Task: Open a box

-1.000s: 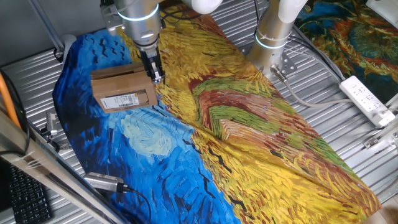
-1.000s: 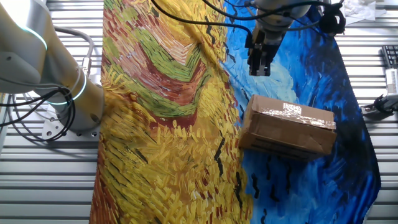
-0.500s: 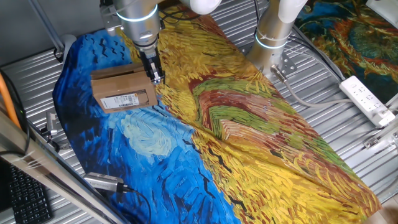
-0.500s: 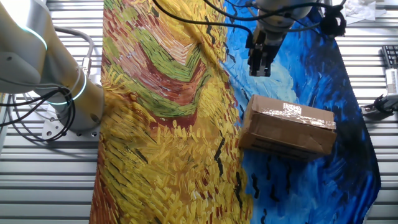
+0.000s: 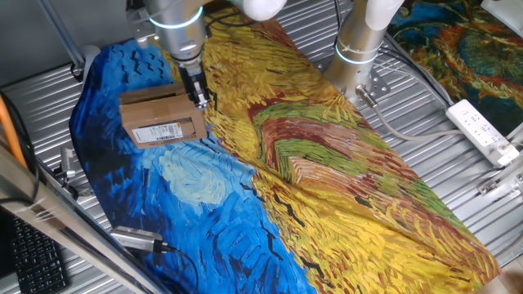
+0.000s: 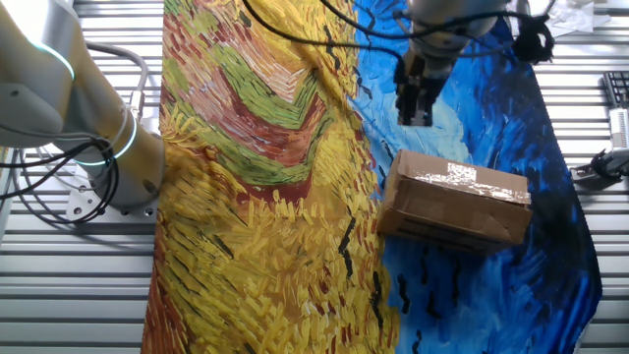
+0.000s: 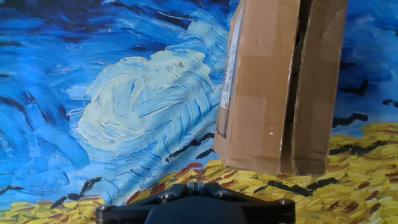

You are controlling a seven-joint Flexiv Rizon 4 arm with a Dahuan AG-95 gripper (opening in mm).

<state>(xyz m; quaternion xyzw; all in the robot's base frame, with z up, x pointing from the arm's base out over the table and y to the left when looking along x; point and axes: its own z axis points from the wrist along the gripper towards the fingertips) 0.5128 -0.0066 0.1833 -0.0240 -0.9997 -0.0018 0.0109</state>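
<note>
The small brown cardboard box [image 5: 159, 114] lies on the blue part of the painted cloth, flaps closed, with its white barcode label [image 5: 158, 131] on the side facing the camera. It also shows in the other fixed view [image 6: 452, 197] with shiny tape on top. In the hand view the box [image 7: 280, 87] stands at the upper right, a dark seam running down it. My gripper [image 5: 198, 96] hangs just beside the box's right end, above the cloth, and also shows in the other fixed view [image 6: 415, 106]. Its fingertips [image 7: 195, 186] are pressed together and hold nothing.
A Van Gogh style cloth [image 5: 327, 188] covers the table. A second arm's white base [image 5: 359, 41] stands at the back and shows in the other fixed view [image 6: 79, 128]. A white power strip [image 5: 482, 131] lies at the right, a keyboard [image 5: 33, 261] at the front left.
My gripper has shifted slightly along the box's end, a little to the left in one fixed view. The box has not moved.
</note>
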